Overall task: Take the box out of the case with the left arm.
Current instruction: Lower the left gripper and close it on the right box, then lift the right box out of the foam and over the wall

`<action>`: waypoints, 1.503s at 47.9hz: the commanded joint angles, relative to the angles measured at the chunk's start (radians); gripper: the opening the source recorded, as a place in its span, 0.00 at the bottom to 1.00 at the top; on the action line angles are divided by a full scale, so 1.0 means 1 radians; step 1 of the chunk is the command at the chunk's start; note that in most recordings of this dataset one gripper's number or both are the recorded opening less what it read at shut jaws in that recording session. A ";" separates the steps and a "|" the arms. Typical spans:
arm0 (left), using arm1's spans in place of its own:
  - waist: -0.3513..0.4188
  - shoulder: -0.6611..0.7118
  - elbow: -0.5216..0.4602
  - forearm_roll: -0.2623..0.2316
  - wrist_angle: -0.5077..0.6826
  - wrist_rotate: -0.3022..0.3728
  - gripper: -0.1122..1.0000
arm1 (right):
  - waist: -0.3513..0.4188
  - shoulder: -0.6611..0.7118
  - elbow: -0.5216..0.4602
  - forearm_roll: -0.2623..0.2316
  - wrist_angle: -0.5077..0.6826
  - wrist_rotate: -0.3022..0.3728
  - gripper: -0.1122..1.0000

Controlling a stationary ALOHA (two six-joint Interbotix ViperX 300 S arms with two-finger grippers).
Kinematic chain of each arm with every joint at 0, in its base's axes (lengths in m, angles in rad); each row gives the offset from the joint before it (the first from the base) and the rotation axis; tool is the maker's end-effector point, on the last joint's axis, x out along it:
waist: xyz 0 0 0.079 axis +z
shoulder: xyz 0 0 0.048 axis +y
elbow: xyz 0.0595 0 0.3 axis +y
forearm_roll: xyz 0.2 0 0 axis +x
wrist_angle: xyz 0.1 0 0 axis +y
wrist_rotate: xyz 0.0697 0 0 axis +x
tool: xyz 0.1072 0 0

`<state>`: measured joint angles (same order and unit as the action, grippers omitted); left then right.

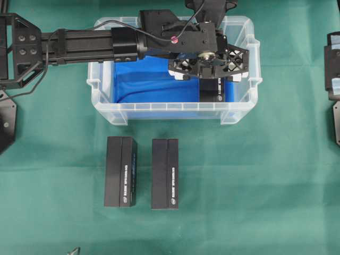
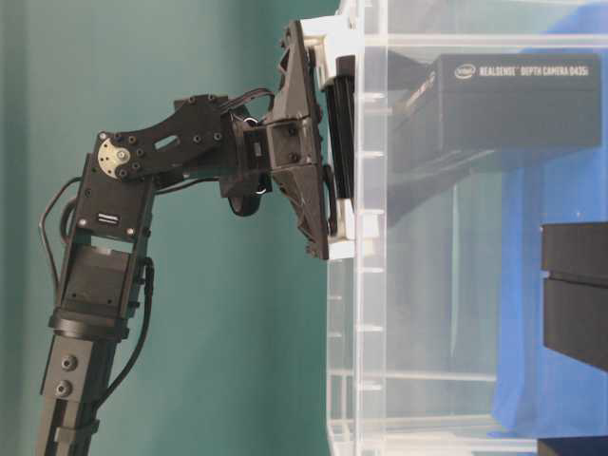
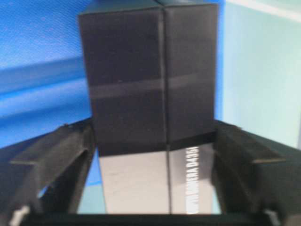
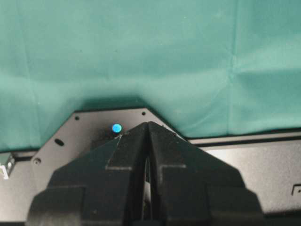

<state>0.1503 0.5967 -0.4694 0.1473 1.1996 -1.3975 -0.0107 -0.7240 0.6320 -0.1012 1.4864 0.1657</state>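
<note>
Box (image 3: 150,94) sits inside the case (image 1: 101,79), at its right end, on the blue lining (image 1: 143,85); dark carton, white lettering on the side. Not out yet. Left hand (image 1: 209,66) is down over it; in the left wrist view both fingers (image 3: 61,165) flank the box's sides, very close, but whether they actually press it I can't tell. Jaws look partly spread around the box, not pressed together. Judgement: grasp stage, jaws open; firm grip, lift and carry-out all remain.

Table-level view shows the box high behind the clear wall, with the hand at the rim. Case wall and rim are the main obstacle: box must rise above them before moving sideways. Right-end wall is near the box, little room for the outer finger.

Outside, two similar black boxes (image 1: 120,171) (image 1: 164,173) lie side by side on the green tabletop (image 1: 265,186) in front of the case, apart from it. Right hand (image 4: 148,141) is parked at the far right, fingers pressed together, holding nothing.
</note>
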 commanded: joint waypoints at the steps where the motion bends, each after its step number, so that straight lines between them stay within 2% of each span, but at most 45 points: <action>1: -0.005 -0.028 -0.012 0.000 -0.012 0.000 0.69 | 0.000 -0.002 -0.009 -0.002 -0.003 0.002 0.12; 3: -0.005 -0.026 -0.014 0.000 -0.023 0.000 0.65 | 0.000 -0.002 -0.009 -0.002 -0.003 0.002 0.12; 28: -0.009 -0.043 -0.015 -0.015 -0.041 -0.020 0.66 | 0.000 -0.002 -0.009 0.000 -0.005 0.002 0.12; 43: -0.015 -0.140 -0.044 -0.015 0.077 -0.029 0.66 | 0.000 -0.002 -0.009 0.000 -0.005 0.002 0.12; 50: -0.017 -0.167 -0.100 -0.015 0.129 -0.034 0.66 | 0.000 -0.002 -0.009 -0.002 -0.005 0.000 0.12; 60: -0.025 -0.147 -0.247 -0.015 0.219 -0.025 0.66 | 0.000 -0.002 -0.009 -0.002 -0.005 0.000 0.12; 72: -0.029 -0.123 -0.437 -0.015 0.387 -0.005 0.66 | 0.000 -0.002 -0.009 -0.003 -0.005 0.000 0.12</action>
<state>0.1273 0.4955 -0.8314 0.1289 1.5463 -1.4067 -0.0092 -0.7240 0.6320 -0.1028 1.4864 0.1657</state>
